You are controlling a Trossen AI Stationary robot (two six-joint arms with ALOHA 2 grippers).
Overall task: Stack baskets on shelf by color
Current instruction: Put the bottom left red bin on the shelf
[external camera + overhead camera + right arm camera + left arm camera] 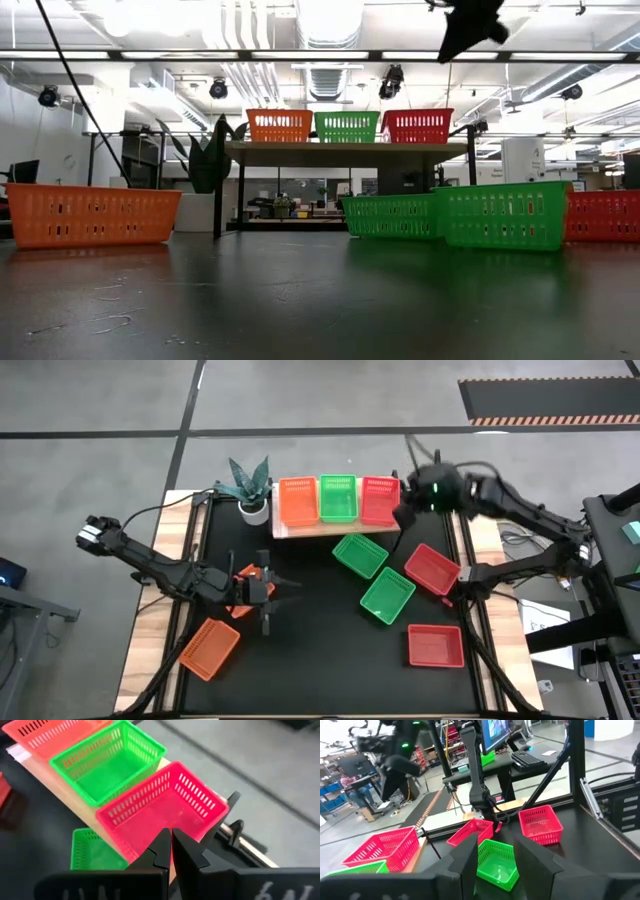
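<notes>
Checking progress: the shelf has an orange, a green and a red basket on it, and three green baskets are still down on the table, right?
Not quite: the high view shows only two green baskets on the table. The shelf part is right.

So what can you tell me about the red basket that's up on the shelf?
The red-pink plastic mesh basket is a shallow rectangle with slotted walls and nothing inside it. It sits upright on the low light-wood shelf, at the end nearest the right arm, beside the green plastic mesh basket in the middle. The right hand hangs just above its near edge, fingers together, holding nothing.
</notes>
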